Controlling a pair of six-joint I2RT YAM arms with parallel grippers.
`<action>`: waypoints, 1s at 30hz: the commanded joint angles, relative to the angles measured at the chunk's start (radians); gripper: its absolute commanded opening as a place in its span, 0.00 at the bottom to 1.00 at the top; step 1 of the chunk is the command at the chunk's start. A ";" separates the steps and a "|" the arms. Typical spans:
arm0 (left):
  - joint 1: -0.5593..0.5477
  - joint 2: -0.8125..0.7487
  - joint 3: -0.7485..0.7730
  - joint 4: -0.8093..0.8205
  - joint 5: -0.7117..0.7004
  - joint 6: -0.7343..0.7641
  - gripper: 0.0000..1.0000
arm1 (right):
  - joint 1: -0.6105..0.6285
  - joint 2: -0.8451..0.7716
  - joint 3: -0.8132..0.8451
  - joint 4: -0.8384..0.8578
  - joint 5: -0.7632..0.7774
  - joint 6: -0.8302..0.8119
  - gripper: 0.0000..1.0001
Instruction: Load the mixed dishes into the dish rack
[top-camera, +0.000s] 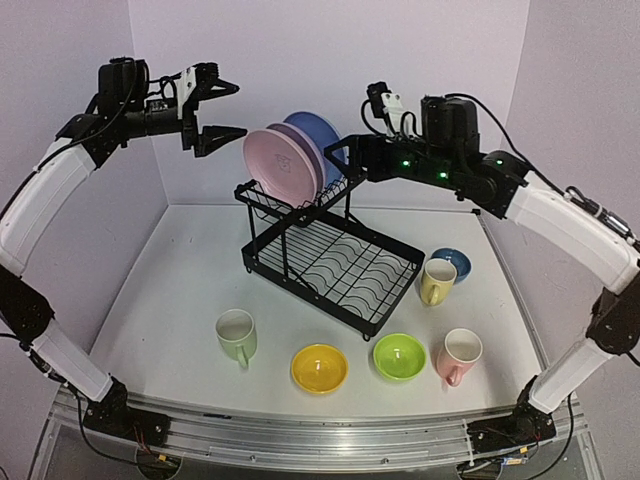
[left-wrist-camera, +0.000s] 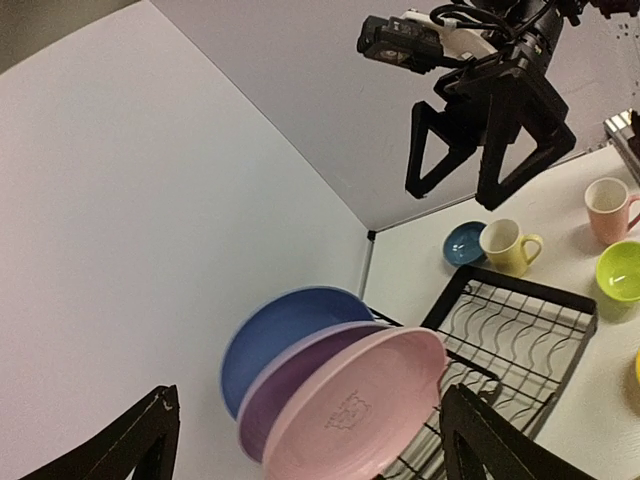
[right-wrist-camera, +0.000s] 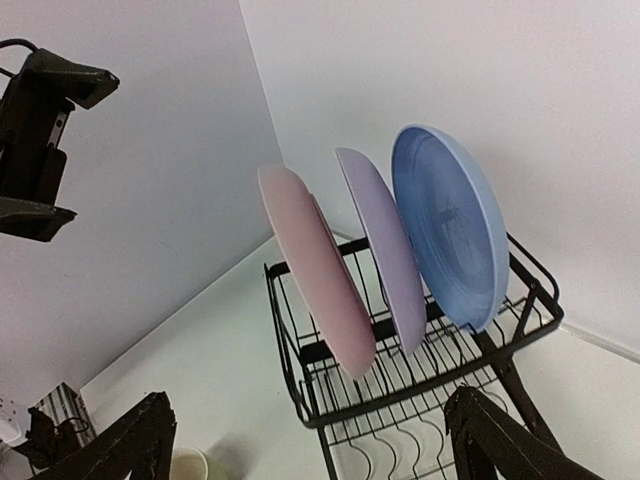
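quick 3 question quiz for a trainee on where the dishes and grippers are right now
1. True or false: the pink plate, lavender plate and blue plate stand upright on the upper shelf of the dish rack.
2. The left gripper and right gripper are: A both open and empty; B both shut on plates; C each holding a mug.
3. Which colour mug stands right beside the blue bowl?

Key: 1 true. 2 A. 3 yellow, the yellow mug.

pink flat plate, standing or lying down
Standing: the pink flat plate sits on edge in the upper shelf of the black wire dish rack.
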 joint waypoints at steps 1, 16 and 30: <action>-0.001 -0.094 -0.007 -0.227 0.023 -0.114 0.85 | 0.004 -0.116 -0.073 -0.202 0.074 0.081 0.92; -0.037 -0.312 -0.671 -0.527 -0.241 -0.103 0.83 | 0.003 -0.221 -0.366 -0.371 0.098 0.426 0.85; -0.276 -0.025 -0.704 -0.412 -0.653 -0.133 0.80 | 0.003 -0.141 -0.381 -0.383 0.020 0.455 0.83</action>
